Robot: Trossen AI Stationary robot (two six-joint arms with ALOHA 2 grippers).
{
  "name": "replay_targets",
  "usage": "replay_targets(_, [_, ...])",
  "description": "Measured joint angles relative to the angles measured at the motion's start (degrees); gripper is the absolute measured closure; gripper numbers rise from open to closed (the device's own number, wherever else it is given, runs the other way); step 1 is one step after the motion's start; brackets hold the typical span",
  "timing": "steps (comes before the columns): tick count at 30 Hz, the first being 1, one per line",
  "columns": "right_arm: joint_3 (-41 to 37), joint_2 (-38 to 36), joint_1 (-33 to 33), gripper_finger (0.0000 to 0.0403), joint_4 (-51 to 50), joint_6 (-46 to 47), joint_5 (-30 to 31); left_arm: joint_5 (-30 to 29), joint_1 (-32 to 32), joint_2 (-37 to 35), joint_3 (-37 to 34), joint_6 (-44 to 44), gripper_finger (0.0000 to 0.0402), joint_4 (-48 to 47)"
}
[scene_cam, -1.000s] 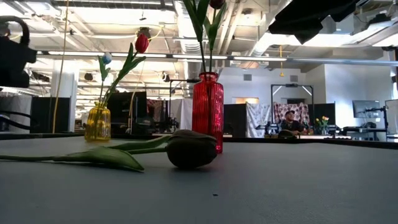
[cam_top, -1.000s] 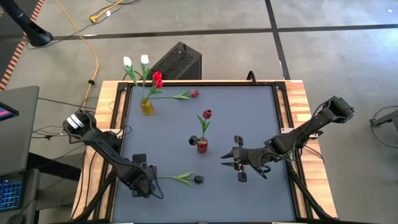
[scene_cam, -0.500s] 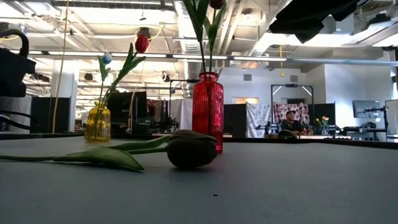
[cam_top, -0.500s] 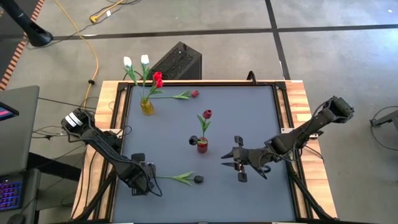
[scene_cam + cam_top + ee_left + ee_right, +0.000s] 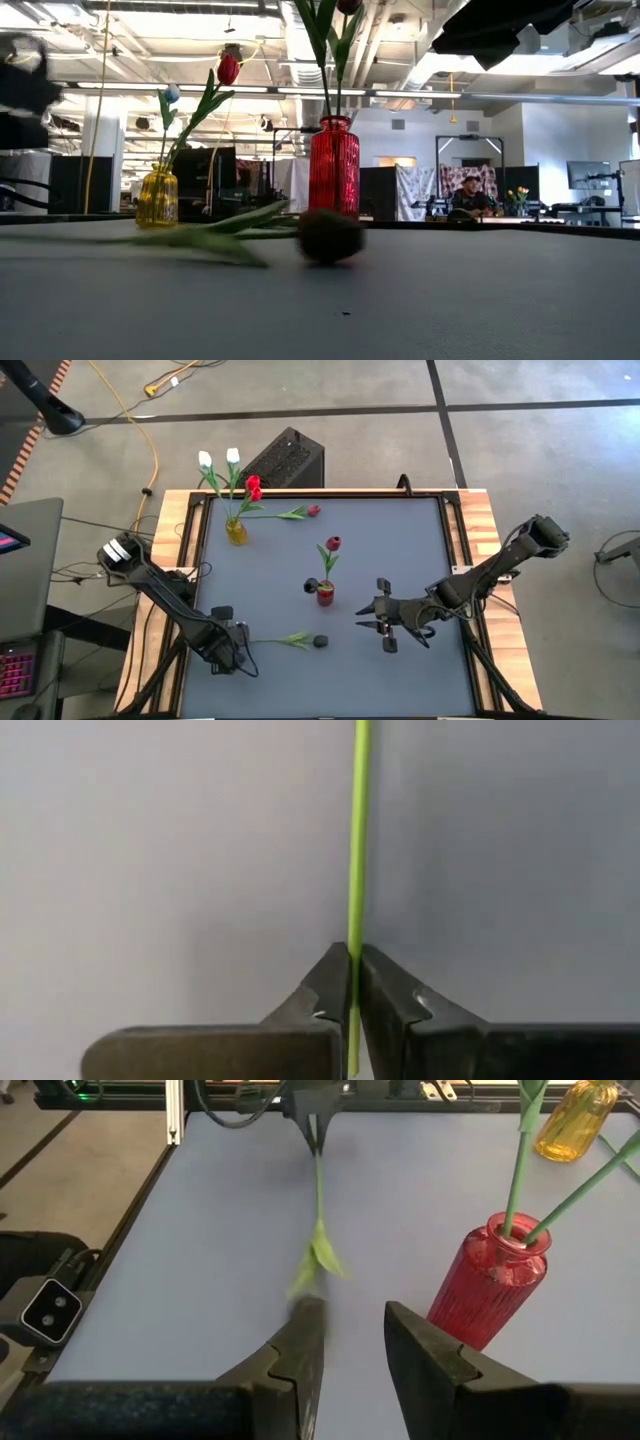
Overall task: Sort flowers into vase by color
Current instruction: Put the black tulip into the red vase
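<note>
Dark left gripper [image 5: 350,982] fingers pinch the tulip stem [image 5: 357,840]; right gripper [image 5: 345,1345] fingers parted.

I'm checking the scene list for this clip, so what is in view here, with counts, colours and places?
yellow vase: one, far left corner of the table, holding two white tulips and two red tulips
red vase: one, mid-table, holding one red tulip and one near-black tulip
loose red tulip: one, lying flat beside the yellow vase
loose dark tulip: one, near-black head, near left part of the table, stem end in the left gripper
table: one, grey top, wooden side rails
black box: one, on the floor behind the table
person: one, seated far back in the room
left gripper: shut on the dark tulip's stem
right gripper: open, right of the red vase
</note>
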Motion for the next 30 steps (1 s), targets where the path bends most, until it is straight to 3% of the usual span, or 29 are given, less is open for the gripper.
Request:
replay_targets(6, [0.00, 0.00, 0.00, 0.0269, 0.05, 0.00, 0.00, -8.30, 0.06, -7.98, 0.20, -0.53, 0.0401, 3.87])
replay_targets(10, [0.00, 0.00, 0.00, 0.0269, 0.06, 0.01, -0.06, -13.06, 0.13, -13.12, 0.30, 4.84, 0.0401, 11.32])
replay_targets(17, [0.00, 0.00, 0.00, 0.0269, 0.09, 0.00, -0.30, -15.57, 0.11, -17.79, 0.33, 17.33, 0.0401, 25.36])
replay_targets(30, [0.00, 0.00, 0.12, 0.0269, 0.07, 0.37, -0.63, -16.93, 4.54, -18.05, 0.41, 42.88, 0.0401, 53.08])
